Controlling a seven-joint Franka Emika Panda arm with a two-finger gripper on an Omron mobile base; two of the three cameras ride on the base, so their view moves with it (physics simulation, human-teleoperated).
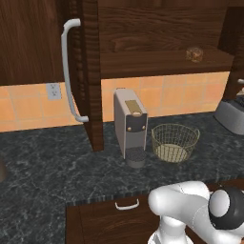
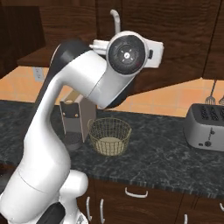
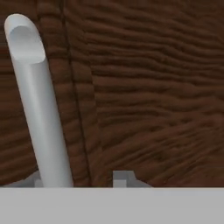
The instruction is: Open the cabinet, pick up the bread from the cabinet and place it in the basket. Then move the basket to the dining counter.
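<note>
The cabinet stands with its left door swung out edge-on, the long curved handle on its face, and the bread sits on the exposed shelf toward the right. Below, on the black speckled bench, the wire basket rests just right of the coffee machine, with a toaster well apart to the right. The hand is up against a brown door panel, a pale handle bar just inside its left fingertip; whether the partly parted fingers grip it I cannot tell.
</note>
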